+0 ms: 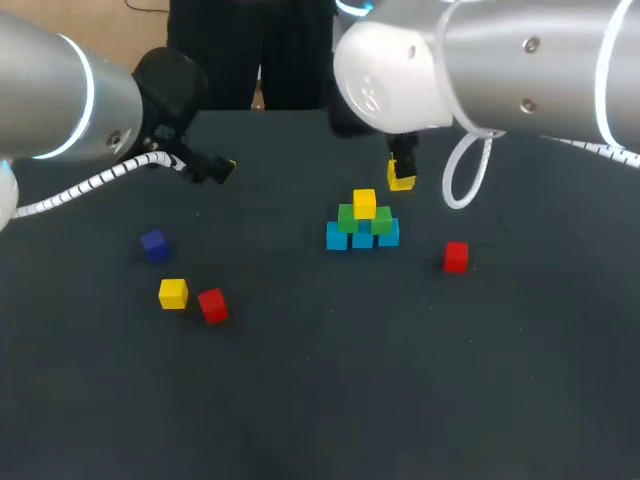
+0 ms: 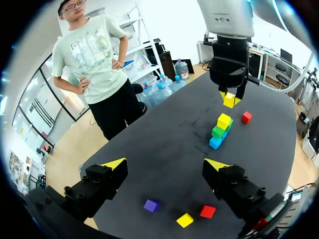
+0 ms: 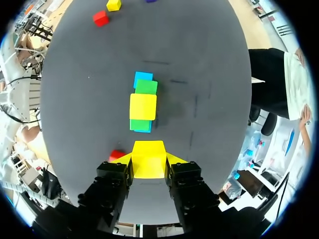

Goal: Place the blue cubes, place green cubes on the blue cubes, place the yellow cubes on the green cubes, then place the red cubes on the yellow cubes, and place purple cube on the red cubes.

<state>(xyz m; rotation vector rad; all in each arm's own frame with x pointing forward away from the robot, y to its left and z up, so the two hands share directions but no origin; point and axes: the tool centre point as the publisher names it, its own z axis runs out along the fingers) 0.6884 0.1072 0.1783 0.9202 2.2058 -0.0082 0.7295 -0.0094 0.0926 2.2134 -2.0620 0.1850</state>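
Note:
A pyramid stands mid-table: blue cubes [image 1: 362, 238] at the base, green cubes [image 1: 348, 217] on them, and one yellow cube [image 1: 364, 203] on top. My right gripper [image 1: 401, 180] hangs just behind and right of it, shut on a second yellow cube [image 3: 148, 152]; the pyramid's yellow top [image 3: 143, 106] lies ahead of its fingers. A red cube [image 1: 456, 257] sits to the pyramid's right. At the left lie a purple cube [image 1: 154, 244], a yellow cube [image 1: 173, 293] and a red cube [image 1: 212, 305]. My left gripper [image 2: 165, 164] is open and empty above them.
The dark table [image 1: 320, 400] runs wide in front of the pyramid. My right arm's white cable loop [image 1: 462, 180] hangs above the lone red cube. My left arm's coiled cable [image 1: 90, 185] trails at the far left.

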